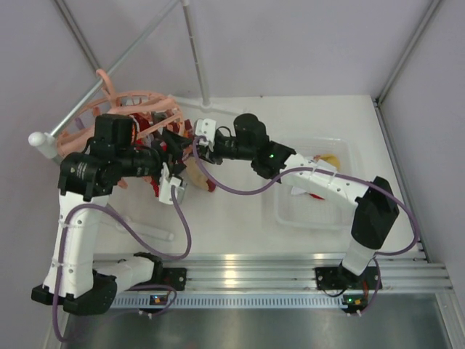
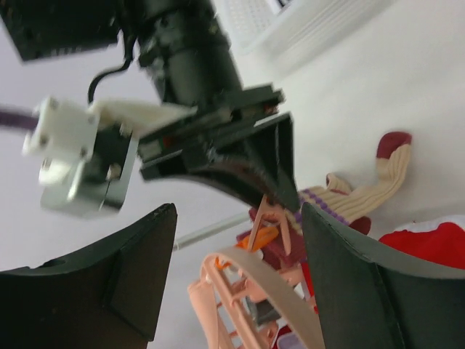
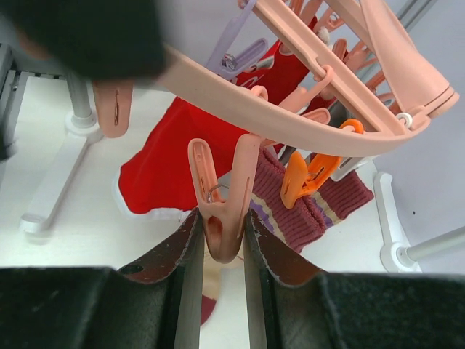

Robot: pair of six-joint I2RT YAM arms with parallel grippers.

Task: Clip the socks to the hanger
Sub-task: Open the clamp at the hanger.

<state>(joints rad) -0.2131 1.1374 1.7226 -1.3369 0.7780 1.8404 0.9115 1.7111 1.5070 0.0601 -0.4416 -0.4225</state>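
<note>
Round peach-pink plastic drying hanger [image 1: 138, 100] at far left corner of white table [image 1: 240, 225]. Red fabric sock [image 3: 156, 174] and maroon striped sock [image 3: 290, 211] hang clipped. Right gripper [image 3: 221, 243] pinches peach plastic clip [image 3: 218, 211]; left gripper [image 2: 238, 240] spread, empty. Mustard sock [image 1: 332, 158] waits in clear tray [image 1: 280, 212], right edge.

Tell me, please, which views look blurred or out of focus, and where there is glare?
Top external: sharp, evenly lit, glare on the aluminium rail. Left wrist: the other arm and its white bracket smeared, the beige-and-red sock fairly clear. Right wrist: peach clip crisp, dark shape at top left defocused.
</note>
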